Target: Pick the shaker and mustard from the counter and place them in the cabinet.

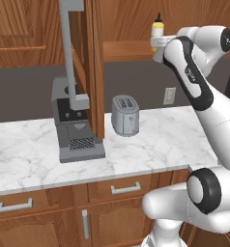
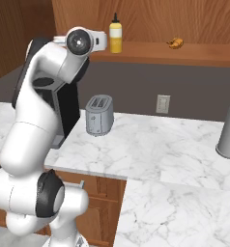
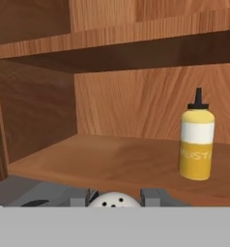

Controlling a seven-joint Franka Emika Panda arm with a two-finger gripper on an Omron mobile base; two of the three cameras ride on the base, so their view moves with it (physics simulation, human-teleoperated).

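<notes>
The left base view looks forward and down from behind the arm's left over the counter, the right base view from its right; both share the toaster and, beyond the jaws, the mustard on the cabinet shelf. The hand view sits close (level with that shelf), facing along the jaws, mustard ahead and right.

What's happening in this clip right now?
The arm is reaching up into the open cabinet. The mustard already stands upright on the cabinet floor. The gripper is shut on the shaker, whose perforated cap shows between the fingertips at the cabinet's front edge, to the left of the mustard in the hand view. The shaker is not yet set down.
</notes>
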